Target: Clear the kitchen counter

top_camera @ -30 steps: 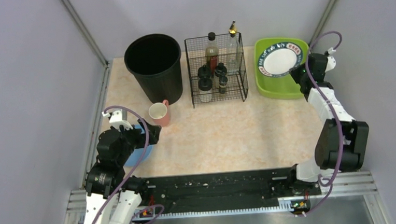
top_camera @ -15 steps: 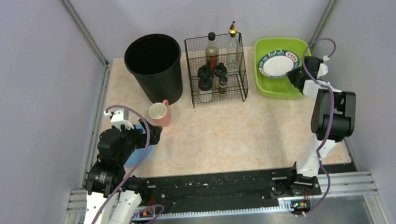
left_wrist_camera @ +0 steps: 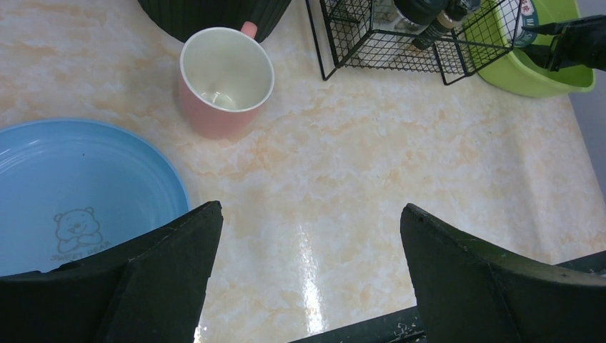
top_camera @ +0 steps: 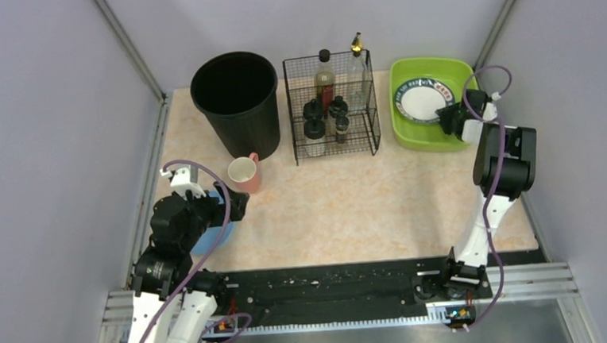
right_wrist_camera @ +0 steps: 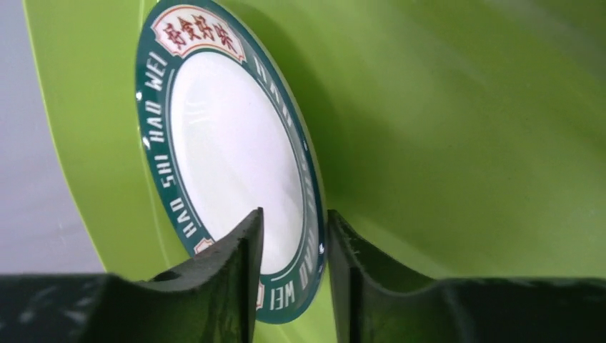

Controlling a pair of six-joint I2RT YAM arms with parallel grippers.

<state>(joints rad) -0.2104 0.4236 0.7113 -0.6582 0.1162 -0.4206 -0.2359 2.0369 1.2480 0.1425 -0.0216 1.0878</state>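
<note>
Far left: your left gripper hangs low over the counter with the jaws spread wide and nothing between them. Its left finger sits above the rim of the blue plate, which lies flat by the counter's left edge, close to the wall. The mug stands upright just past that plate and apart from it, right in front of the bin. Its handle points at the bin.

Moving right, the rack of bottles stands at the back, beside the bin with a narrow gap between them. In front of the rack, a broad bare stretch of counter runs from the mug to the right wall and down to the front rail.

Back right corner: the tray is tucked against the wall. Your right gripper is inside it, clenched on the rim of the white plate. The plate is tilted up on edge, near the tray's wall. I can't tell if its far edge touches the tray.
</note>
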